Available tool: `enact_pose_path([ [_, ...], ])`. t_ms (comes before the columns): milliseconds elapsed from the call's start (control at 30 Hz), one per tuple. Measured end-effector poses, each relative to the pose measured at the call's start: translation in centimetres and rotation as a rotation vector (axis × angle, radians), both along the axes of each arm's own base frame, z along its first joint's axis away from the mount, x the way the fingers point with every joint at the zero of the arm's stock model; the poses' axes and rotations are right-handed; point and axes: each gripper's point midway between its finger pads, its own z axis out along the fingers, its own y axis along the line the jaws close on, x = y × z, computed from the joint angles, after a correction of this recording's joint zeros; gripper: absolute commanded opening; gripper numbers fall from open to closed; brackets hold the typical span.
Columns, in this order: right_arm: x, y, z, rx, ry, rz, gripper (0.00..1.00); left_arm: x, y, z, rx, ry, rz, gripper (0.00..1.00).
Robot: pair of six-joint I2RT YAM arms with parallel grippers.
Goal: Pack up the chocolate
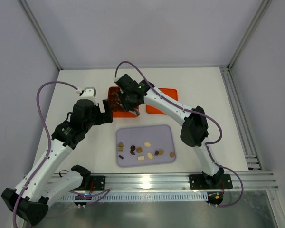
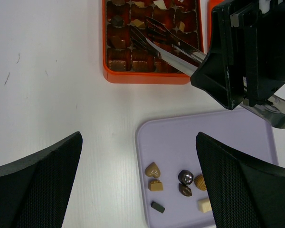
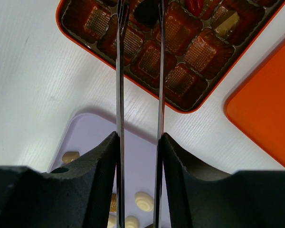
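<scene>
The left claw [image 1: 107,110] hangs wide open with nothing in it, just off the left side of the orange box [image 2: 147,78], which sits in the middle of the table toward the far edge. It has no part in this placement and is best left where it is, off the box.

Over the box, the right claw [image 3: 138,142] carries two long thin metal blades [image 3: 119,95]. Their tips reach into a cell near the box's middle, with a dark piece of chocolate [image 3: 147,14] between them. The blades stand parted and a gap shows beside one of them, so the piece looks released rather than pinched.

The step in hand seems to be setting this piece down. To do it well, the blades should spread a little wider, then rise straight up. That way neither tip drags the piece out or knocks the filled cells beside it.

The other loose chocolates [image 1: 145,149] lie on the lilac tray [image 2: 228,142], between the box and the table's near edge. The flat orange lid [image 1: 168,95] lies just right of the box, out of the way.
</scene>
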Motion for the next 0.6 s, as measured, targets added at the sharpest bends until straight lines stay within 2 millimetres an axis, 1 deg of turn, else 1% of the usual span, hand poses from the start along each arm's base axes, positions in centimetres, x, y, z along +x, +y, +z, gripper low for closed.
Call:
enact_pose_path([
  [167,0.1,-0.1,0.2,-0.002,-0.008,-0.005,0.44,0.0,0.0,0.0,0.000,0.000,0.000,1.00],
  [233,0.1,-0.2,0.5,0.001,-0.014,-0.008,0.44,0.0,0.0,0.0,0.000,0.000,0.000,1.00],
  [300,0.1,-0.5,1.3,0.006,-0.025,-0.013,0.44,0.0,0.0,0.0,0.000,0.000,0.000,1.00],
  [367,-0.1,-1.0,2.6,0.017,-0.040,-0.018,0.43,0.0,0.0,0.0,0.000,0.000,0.000,1.00],
  [467,-1.0,-2.5,5.1,0.034,-0.065,-0.029,0.44,0.0,0.0,0.0,0.000,0.000,-0.001,1.00],
  [533,-2.0,-4.1,7.1,0.045,-0.083,-0.037,0.44,0.0,0.0,0.0,-0.001,0.000,-0.001,1.00],
  [600,-3.7,-6.2,8.9,0.052,-0.094,-0.045,0.44,0.0,0.0,0.0,-0.001,0.000,-0.001,1.00],
])
